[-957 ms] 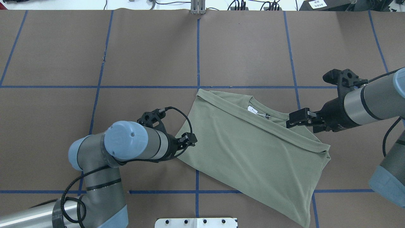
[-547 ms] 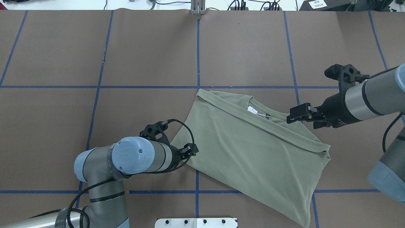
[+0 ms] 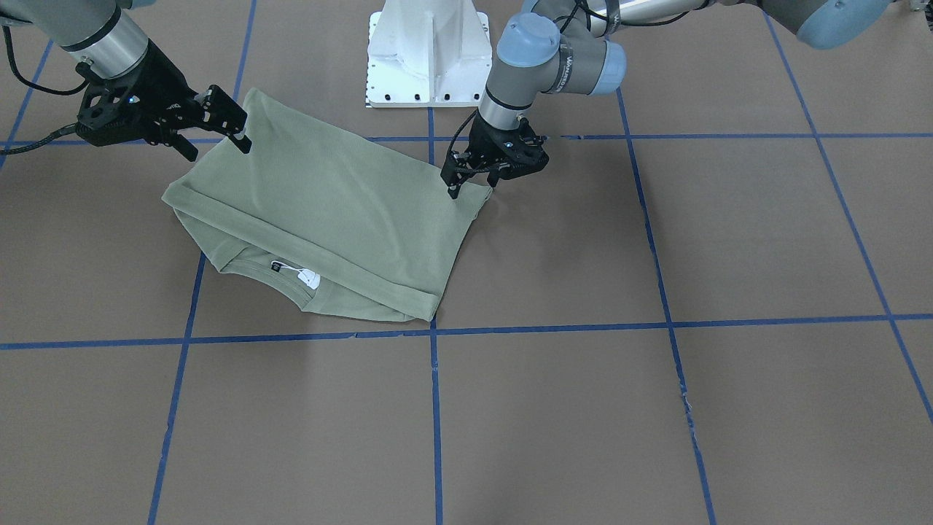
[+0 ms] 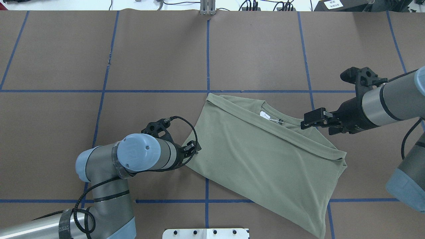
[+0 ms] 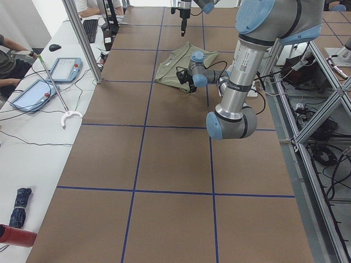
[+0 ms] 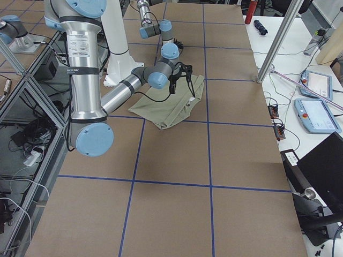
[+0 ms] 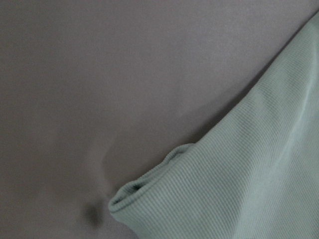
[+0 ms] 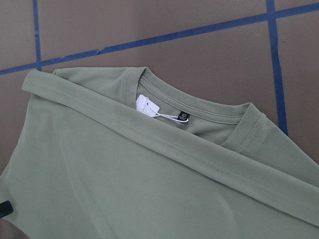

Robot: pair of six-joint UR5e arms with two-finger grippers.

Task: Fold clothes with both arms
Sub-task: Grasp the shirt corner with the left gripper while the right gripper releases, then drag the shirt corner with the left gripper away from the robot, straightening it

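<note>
We see the shirt [image 4: 265, 159] lying on the table [image 4: 149, 49], folded into a slanted oblong. It starts at the centre tape line [image 4: 208, 56] and spreads toward the robot's right. Its collar [image 8: 209, 112] points away from the robot, with a white tag [image 8: 147, 105] and a black label [image 8: 183, 118] showing inside it. The hem [image 8: 199, 144] is folded across the body as a long band just below the collar, running from one shoulder to the other. The lower corner reaches close to the table's near edge, beside the white base [image 3: 426, 51]. The left gripper [image 3: 472, 184] points down at the shirt's edge on the robot's left. In the front view its fingers look spread apart, one over the cloth and one over the bare table, and we see no cloth between them. The left wrist view shows only a rolled corner of the fabric resting on the table, with no fingers in the picture. The right gripper [image 3: 219, 152] hangs over the shoulder on the robot's right, near the collar. Its jaws stand wide apart and hold nothing. The right wrist view looks down on the collar and hem band, and one black fingertip [image 8: 5, 209] shows at its lower left.
</note>
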